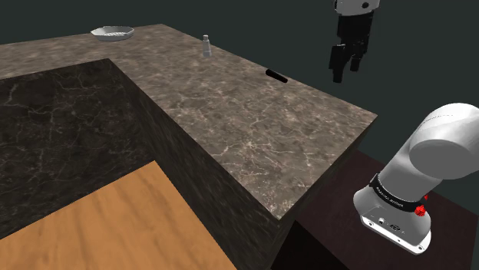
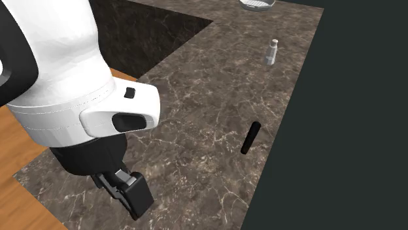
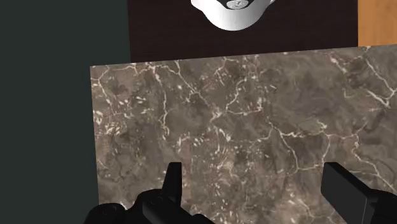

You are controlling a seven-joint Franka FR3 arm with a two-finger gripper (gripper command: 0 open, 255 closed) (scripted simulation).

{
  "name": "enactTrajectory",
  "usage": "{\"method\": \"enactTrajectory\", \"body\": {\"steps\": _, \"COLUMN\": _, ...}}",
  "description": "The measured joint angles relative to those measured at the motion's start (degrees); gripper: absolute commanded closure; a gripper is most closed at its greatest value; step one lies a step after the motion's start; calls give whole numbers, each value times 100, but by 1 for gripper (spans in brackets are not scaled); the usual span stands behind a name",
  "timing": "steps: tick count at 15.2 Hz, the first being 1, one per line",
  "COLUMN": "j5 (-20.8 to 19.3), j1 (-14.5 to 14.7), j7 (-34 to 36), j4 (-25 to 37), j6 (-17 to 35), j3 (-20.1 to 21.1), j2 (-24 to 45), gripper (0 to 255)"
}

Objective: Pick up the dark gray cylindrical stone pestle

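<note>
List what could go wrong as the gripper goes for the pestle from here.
1. The pestle is a dark cylinder lying on its side close to the countertop edge; a glancing finger could roll it off.
2. The open gripper hangs high and off to one side of the pestle; descending without lining its fingers across the shaft, it may close on nothing.
</note>
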Motion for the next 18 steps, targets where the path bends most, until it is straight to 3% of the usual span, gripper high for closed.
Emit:
{"method": "enactTrajectory", "body": {"steps": 2, "j5": -16, "j1": -11, "j7": -32, "j4": 30, "j6": 68, "j3": -31, "j2": 80, "gripper": 0}}
{"method": "enactTrajectory", "body": {"steps": 8, "j5": -150, "j1": -124, "j7": -418, "j4": 281, "j6": 1022, "j3": -402, "j2": 1062, "gripper": 0}}
{"method": "enactTrajectory", "body": {"steps": 18, "j5": 29, "j1": -211, "j7": -1144, "j4": 1366, "j6": 2271, "j3": -905, "j2": 3014, "gripper": 0}}
